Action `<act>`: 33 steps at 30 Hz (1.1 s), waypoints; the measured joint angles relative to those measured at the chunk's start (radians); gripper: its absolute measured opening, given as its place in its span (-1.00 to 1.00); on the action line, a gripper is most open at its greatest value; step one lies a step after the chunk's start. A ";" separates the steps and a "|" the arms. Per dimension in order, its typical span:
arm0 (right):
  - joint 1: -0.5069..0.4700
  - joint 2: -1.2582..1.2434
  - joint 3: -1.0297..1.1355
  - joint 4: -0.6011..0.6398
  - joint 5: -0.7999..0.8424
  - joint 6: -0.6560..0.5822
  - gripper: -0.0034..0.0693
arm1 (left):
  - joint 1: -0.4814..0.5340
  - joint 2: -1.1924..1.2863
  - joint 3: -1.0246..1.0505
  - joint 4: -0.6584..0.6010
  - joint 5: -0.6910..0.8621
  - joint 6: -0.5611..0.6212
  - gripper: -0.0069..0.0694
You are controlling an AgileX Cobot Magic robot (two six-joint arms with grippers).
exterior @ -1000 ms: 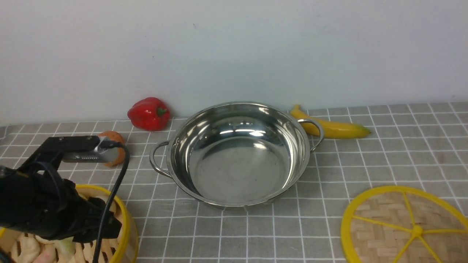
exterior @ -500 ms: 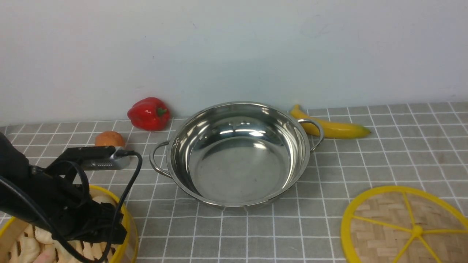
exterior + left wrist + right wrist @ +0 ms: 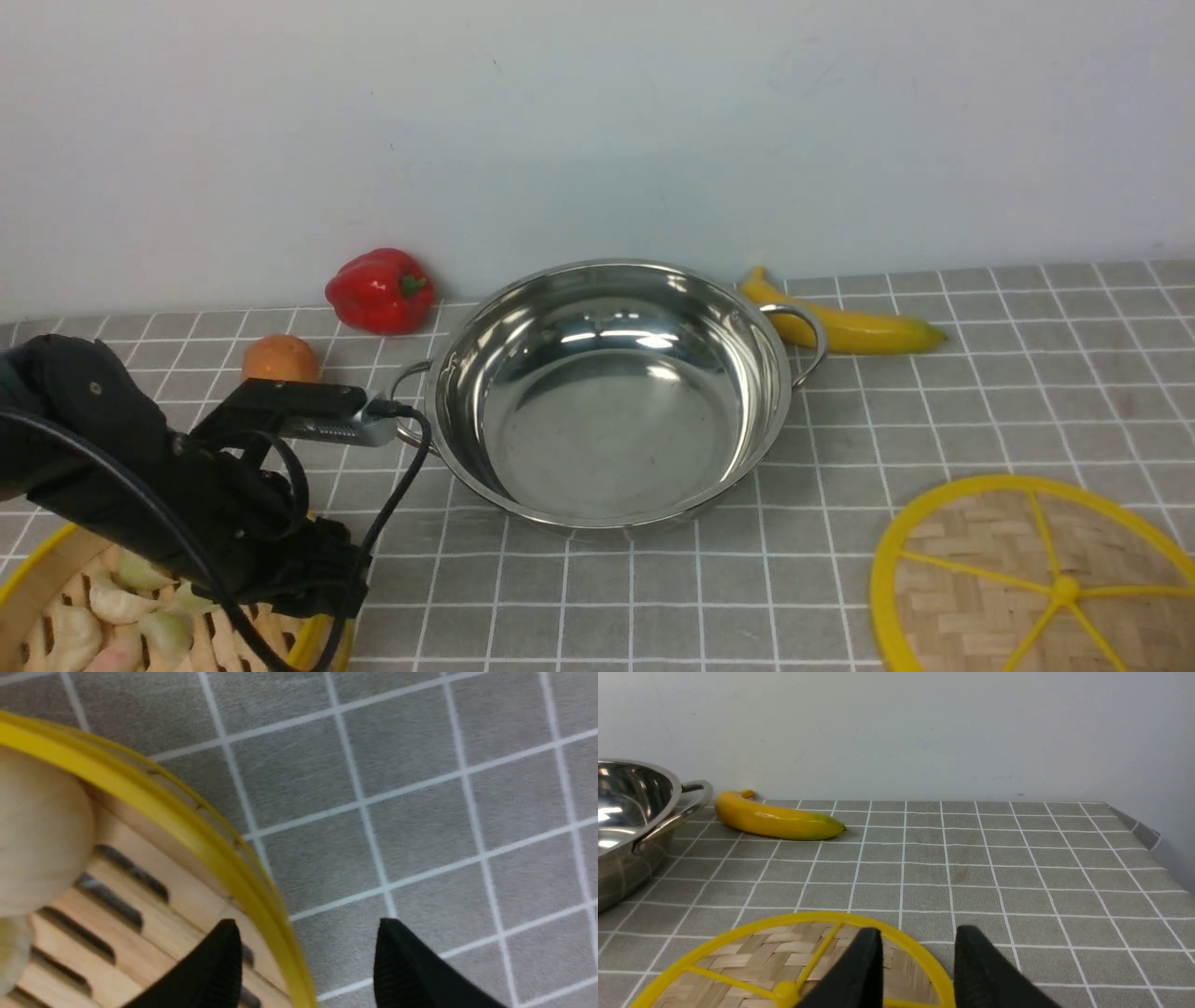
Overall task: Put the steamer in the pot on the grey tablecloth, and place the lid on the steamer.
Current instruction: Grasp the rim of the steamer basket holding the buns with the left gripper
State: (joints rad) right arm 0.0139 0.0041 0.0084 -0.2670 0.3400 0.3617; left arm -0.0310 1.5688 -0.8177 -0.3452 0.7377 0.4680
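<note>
The steamer (image 3: 28,565), a bamboo basket with a yellow rim and pale dumplings, sits on the grey tablecloth (image 3: 934,420) at the near left. My left gripper (image 3: 317,588) is open over its right rim. In the left wrist view the gripper (image 3: 306,924) straddles the yellow rim (image 3: 187,826), one finger inside over the slats, one outside over cloth. The empty pot (image 3: 607,411) stands in the middle. The lid (image 3: 1027,579) lies flat at the near right. My right gripper (image 3: 919,933) is open well above the table and holds nothing.
A red pepper (image 3: 380,289) and a round orange thing (image 3: 278,357) lie left of the pot. A banana (image 3: 845,325) lies behind its right handle, by the wall. The cloth's right edge (image 3: 1148,835) meets a wall at the far right.
My left arm has moved right and lower, from over the steamer's middle to its right rim. The steamer, pot and lid have not moved.
</note>
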 joint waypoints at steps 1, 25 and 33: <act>0.000 0.000 0.000 0.000 0.000 0.000 -0.24 | 0.000 0.002 0.000 0.016 -0.006 -0.015 0.14; 0.000 0.000 0.000 0.001 0.000 0.000 -0.24 | -0.001 0.066 -0.001 0.058 -0.012 -0.083 0.14; 0.000 0.000 0.000 0.001 0.000 0.000 -0.24 | -0.001 0.078 -0.002 0.057 -0.012 -0.081 0.00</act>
State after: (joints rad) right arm 0.0139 0.0041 0.0084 -0.2661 0.3400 0.3617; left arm -0.0322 1.6463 -0.8200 -0.2885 0.7254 0.3872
